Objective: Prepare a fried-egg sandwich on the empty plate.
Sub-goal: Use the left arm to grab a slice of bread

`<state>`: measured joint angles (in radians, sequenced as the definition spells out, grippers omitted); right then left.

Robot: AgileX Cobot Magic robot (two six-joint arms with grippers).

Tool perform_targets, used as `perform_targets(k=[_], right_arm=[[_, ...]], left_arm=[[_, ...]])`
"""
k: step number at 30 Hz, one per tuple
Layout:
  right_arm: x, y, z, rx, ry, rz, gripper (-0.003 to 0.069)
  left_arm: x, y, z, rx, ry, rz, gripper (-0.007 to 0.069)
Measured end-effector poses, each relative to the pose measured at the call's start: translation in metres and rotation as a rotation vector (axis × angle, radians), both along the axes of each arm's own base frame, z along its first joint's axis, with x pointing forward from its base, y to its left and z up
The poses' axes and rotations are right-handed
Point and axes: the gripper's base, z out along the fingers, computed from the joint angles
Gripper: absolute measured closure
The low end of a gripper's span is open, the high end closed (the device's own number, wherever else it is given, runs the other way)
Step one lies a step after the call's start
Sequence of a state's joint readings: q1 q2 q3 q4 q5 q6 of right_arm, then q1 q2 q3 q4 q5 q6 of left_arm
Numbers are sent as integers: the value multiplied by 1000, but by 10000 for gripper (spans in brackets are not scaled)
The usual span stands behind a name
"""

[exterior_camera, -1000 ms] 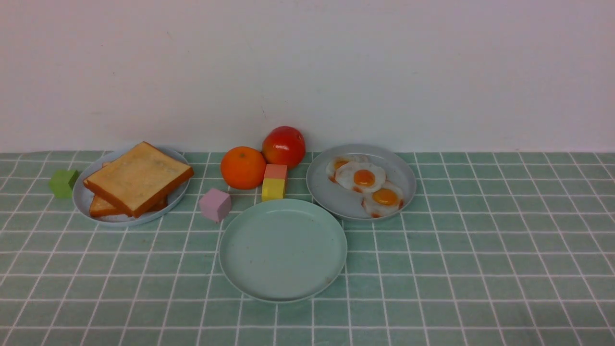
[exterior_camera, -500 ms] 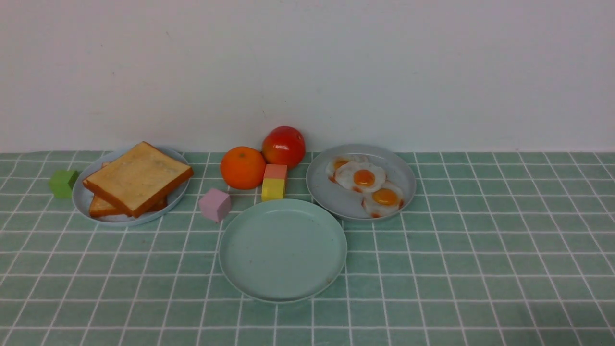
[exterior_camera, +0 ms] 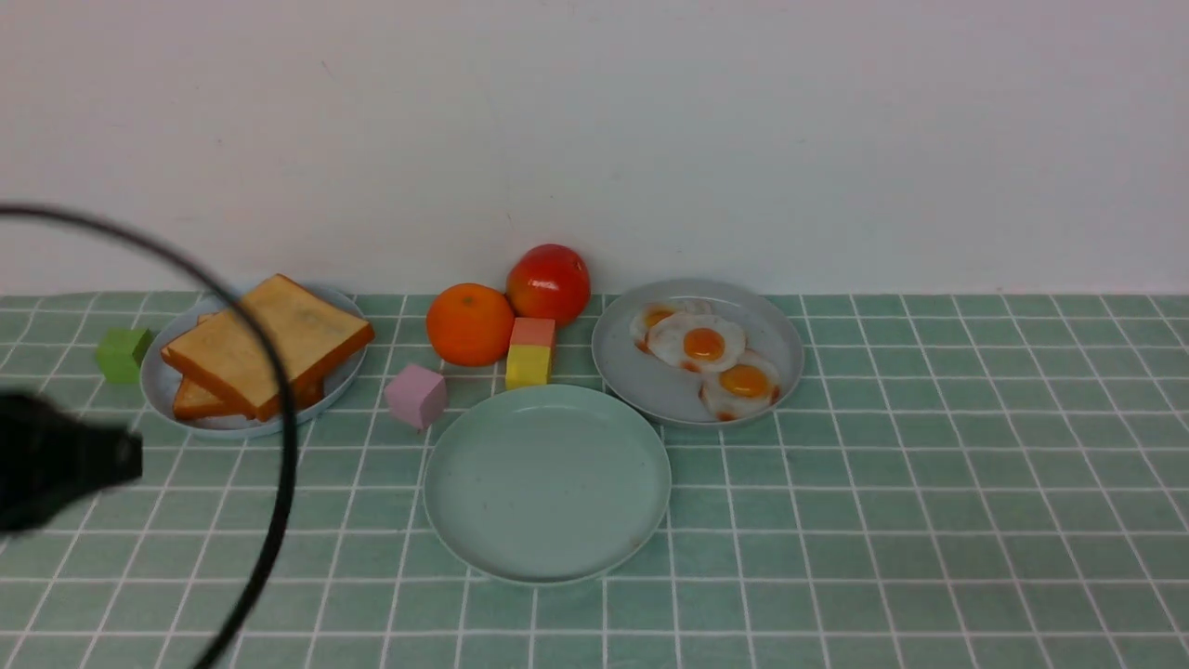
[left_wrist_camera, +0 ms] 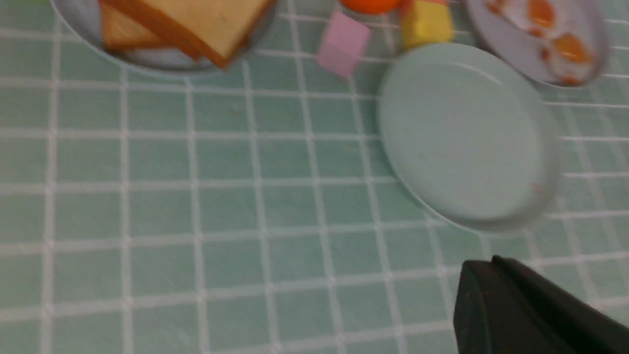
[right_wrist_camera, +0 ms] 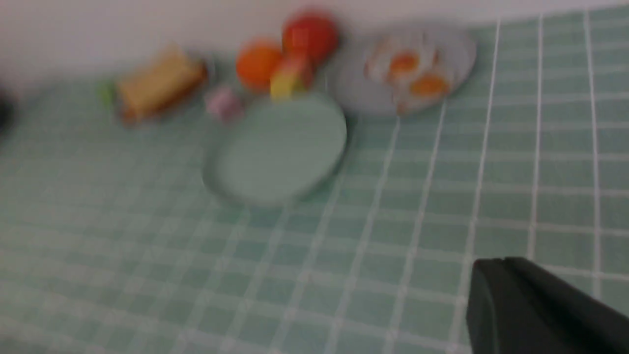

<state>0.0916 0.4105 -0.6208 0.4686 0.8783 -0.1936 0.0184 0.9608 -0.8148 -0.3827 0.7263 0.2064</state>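
A: State of each tool?
B: Left tool [left_wrist_camera: 496, 260] clenched; right tool [right_wrist_camera: 501, 260] likewise.
A: Task items?
B: Eggs [exterior_camera: 703, 345] on grey plate [exterior_camera: 618, 372]; toast [exterior_camera: 279, 334] on bluish plate [exterior_camera: 158, 395]; mint plate [exterior_camera: 548, 483] bare.

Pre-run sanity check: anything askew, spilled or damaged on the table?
Nothing spilled or visibly damaged. Slightly askew: the upper toast slice sits crosswise on the toast below, a corner past the rim of its grey-blue plate. The eggs overlap. The mint-green plate looks bare and flat.
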Motion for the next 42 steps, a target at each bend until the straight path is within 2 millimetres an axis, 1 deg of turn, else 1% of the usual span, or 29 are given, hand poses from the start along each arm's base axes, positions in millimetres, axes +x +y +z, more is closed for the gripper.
perform_targets(k=[1,3,4,6,7,8,9,10,11,12,14,16,17,18,20,23,24,26,27,28,29,31,33,37,40,42], right_arm=[[6,1,8,-34,30,26,664],[12,3,16,-57,53,54,664],[20,6,26,-79,62,96,664],[28,11,35,-96,62,139,660],[32,15,40,-103,56,177,659],[32,15,40,-105,59,178,659],[36,19,42,-111,63,216,658],[37,21,43,-115,66,231,658],[38,22,42,-117,69,239,658],[39,24,41,-122,76,256,658],[39,25,41,-130,76,259,657],[40,24,41,-134,67,256,656],[40,24,42,-134,65,255,656],[41,24,43,-132,50,247,655],[42,24,45,-127,28,236,654],[44,24,46,-124,7,225,654],[44,24,47,-122,1,222,654],[45,24,47,-119,-6,219,654],[45,23,48,-116,-17,213,652],[46,23,48,-115,-20,212,652],[46,23,49,-114,-24,210,652],[46,23,49,-114,-24,210,651],[46,23,49,-114,-24,210,650],[46,24,49,-111,-24,210,648],[46,24,49,-108,-21,212,648],[45,24,49,-99,-15,217,645]], left_arm=[[15,2,-1,30,3,-5,638],[31,4,-2,64,-6,-12,638],[60,5,-12,92,20,-24,638],[85,6,-25,110,72,-45,638],[103,6,-32,123,101,-65,638],[108,6,-38,125,120,-69,638],[126,7,-44,143,139,-86,638],[138,8,-51,161,156,-98,638],[145,8,-55,170,165,-103,638],[158,9,-62,191,180,-115,638],[175,10,-71,206,191,-121,638],[187,11,-77,221,185,-131,638],[188,11,-79,222,188,-133,638],[196,12,-81,246,166,-146,634],[207,13,-86,308,124,-195,585],[218,14,-94,389,74,-256,460],[220,15,-97,408,61,-269,403],[223,15,-101,419,52,-281,333],[227,15,-109,424,46,-282,254],[228,15,-111,425,46,-281,233],[232,15,-120,430,49,-280,159],[236,16,-133,431,58,-273,93],[240,17,-146,434,70,-272,61],[246,18,-151,449,44,-255,62],[247,19,-152,452,42,-254,97],[247,18,-152,452,45,-257,173]])
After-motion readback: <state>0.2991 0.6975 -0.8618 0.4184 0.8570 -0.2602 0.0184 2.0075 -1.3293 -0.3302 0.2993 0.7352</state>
